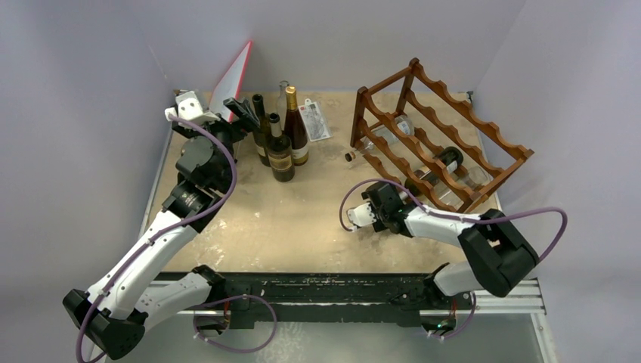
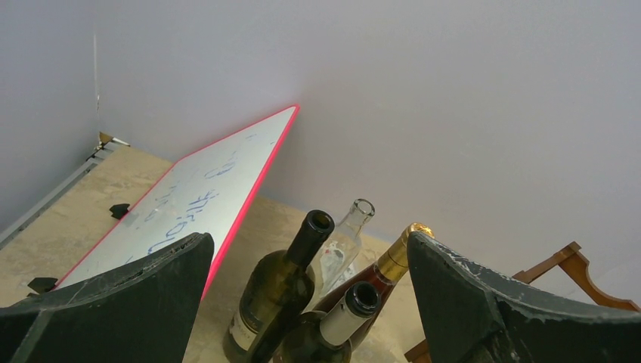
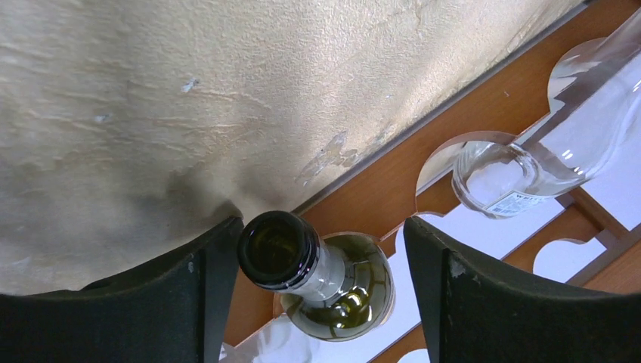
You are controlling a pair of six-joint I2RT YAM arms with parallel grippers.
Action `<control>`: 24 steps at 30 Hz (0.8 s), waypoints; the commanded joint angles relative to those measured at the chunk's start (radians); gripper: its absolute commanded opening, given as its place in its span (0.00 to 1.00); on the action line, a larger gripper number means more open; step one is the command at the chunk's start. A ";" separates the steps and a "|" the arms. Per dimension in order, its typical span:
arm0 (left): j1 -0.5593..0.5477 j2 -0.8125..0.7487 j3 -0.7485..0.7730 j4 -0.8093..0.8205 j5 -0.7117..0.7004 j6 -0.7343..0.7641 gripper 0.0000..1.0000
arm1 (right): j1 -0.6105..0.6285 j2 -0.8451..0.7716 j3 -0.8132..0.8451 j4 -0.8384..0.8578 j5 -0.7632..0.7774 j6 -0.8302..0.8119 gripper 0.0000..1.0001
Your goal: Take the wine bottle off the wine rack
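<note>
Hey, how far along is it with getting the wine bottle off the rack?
Done: the right gripper is lined up, its open fingers straddling the neck of the green bottle. In hand: the grasp, not yet clamped. Left: grip it and pull it out of the wine rack.

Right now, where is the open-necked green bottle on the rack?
Right wrist view: the green bottle lies in the wine rack, its neck between the right fingers, a clear bottle beside it.

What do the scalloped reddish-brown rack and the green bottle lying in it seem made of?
Scalloped reddish-brown rack: apparently wood, smooth stained finish, seen in its sawn curved cut-outs. Olive-green bottle: likely glass, glossy and translucent, with bright highlights on its shoulder.
</note>
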 commanded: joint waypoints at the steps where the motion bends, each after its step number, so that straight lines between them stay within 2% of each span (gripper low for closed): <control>1: -0.010 -0.018 0.023 0.034 -0.016 0.025 1.00 | -0.011 0.031 0.009 0.081 0.052 -0.041 0.76; 6: -0.013 -0.017 0.023 0.035 -0.018 0.026 1.00 | -0.025 0.055 0.006 0.115 0.065 -0.055 0.71; 17: -0.015 -0.015 0.022 0.035 -0.017 0.026 1.00 | -0.024 0.006 -0.010 0.070 -0.002 -0.056 0.41; 22: -0.015 -0.012 0.024 0.035 -0.013 0.023 1.00 | -0.020 -0.020 -0.015 0.066 0.000 -0.071 0.34; 24: -0.015 -0.013 0.023 0.035 -0.014 0.025 1.00 | -0.014 -0.022 -0.003 0.052 -0.009 -0.060 0.26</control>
